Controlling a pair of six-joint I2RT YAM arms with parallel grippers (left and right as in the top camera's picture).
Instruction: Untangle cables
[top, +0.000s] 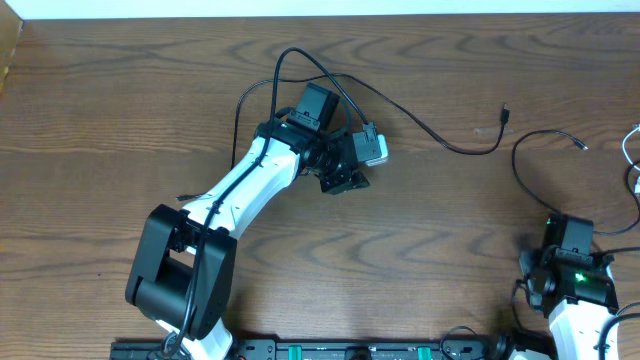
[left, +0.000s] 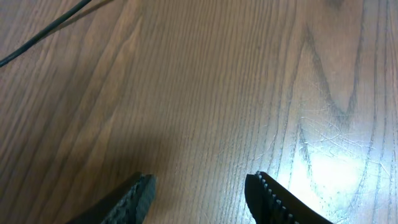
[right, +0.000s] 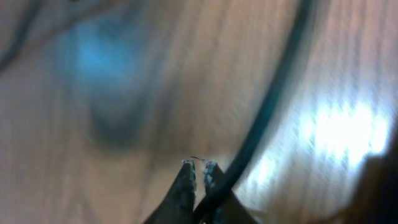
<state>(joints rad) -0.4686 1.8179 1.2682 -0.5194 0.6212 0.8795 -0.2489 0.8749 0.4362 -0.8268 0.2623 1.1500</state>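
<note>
A long black cable (top: 440, 138) loops behind my left arm and runs right to a small plug (top: 507, 113). A second black cable (top: 548, 134) curves at the right, and a white cable (top: 630, 143) shows at the right edge. My left gripper (left: 202, 183) hovers open over bare wood near the table's middle, with a black cable (left: 43, 30) well ahead at the top left. My right gripper (right: 199, 165) is shut at the near right. A blurred black cable (right: 273, 99) runs down along its right finger into the seam between the fingers.
The brown wooden table (top: 130, 120) fills all views. My left arm (top: 240, 195) stretches diagonally from the near left to the middle. My right arm (top: 572, 280) sits in the near right corner. A black rail (top: 330, 350) lines the near edge.
</note>
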